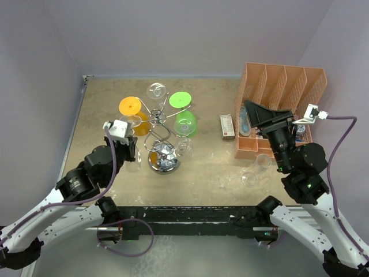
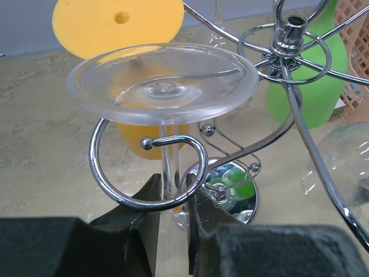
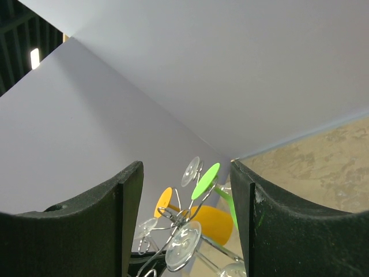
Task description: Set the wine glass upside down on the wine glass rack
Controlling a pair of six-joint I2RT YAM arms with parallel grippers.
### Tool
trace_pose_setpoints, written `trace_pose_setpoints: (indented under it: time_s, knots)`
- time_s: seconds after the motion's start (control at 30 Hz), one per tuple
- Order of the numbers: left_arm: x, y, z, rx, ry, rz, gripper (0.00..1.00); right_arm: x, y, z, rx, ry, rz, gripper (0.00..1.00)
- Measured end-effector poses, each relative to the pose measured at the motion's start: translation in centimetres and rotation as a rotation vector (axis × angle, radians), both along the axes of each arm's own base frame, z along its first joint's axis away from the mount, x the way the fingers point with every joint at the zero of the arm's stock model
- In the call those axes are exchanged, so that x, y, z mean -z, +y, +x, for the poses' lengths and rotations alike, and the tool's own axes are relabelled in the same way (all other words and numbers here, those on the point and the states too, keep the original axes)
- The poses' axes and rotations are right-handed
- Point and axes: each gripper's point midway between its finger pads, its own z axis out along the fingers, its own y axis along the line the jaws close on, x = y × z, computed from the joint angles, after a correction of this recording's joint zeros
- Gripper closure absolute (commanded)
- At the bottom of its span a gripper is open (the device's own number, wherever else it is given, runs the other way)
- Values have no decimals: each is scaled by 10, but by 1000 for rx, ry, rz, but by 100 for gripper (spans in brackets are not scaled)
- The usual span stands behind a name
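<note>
The glass [image 2: 162,86] stem drops into the left claw [image 2: 174,199], its bowl hidden (grip unclear). A clear bowl [image 2: 340,167] is cut by the right edge; from above, that claw is visible.

This is a robot test cell in a lab. Plain lavender walls [image 1: 46,69] box in a stone-patterned desk [image 1: 109,104] on three sides, with no furniture or decoration around it. Two white-and-black robot arms, the left arm [image 1: 75,184] and the right arm [image 1: 305,173], are bolted to a black rail [image 1: 190,216] along the near edge. A purple cable [image 1: 341,118] loops off the right one, and a small white camera [image 1: 119,128] sits on the left wrist. The objects look like set-out props: a chrome wine glass rack [image 1: 164,163] hung with clear, orange and green glasses [image 1: 185,121], and an orange mesh file organiser [image 1: 288,81] well apart from it
</note>
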Motion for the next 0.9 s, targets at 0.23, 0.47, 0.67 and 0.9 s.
trace_pose_setpoints:
  time_s: [0.23,0.47,0.67,0.9]
  knots:
    - [-7,8,-3,-17,-24,-23,100,0,0,0,0,-1,0,36]
    - [-14,18,-7,-34,-51,-41,100,0,0,0,0,-1,0,36]
    - [-18,26,-13,-28,-84,-55,100,0,0,0,0,-1,0,36]
    - [-17,23,-20,39,-108,-38,100,0,0,0,0,-1,0,36]
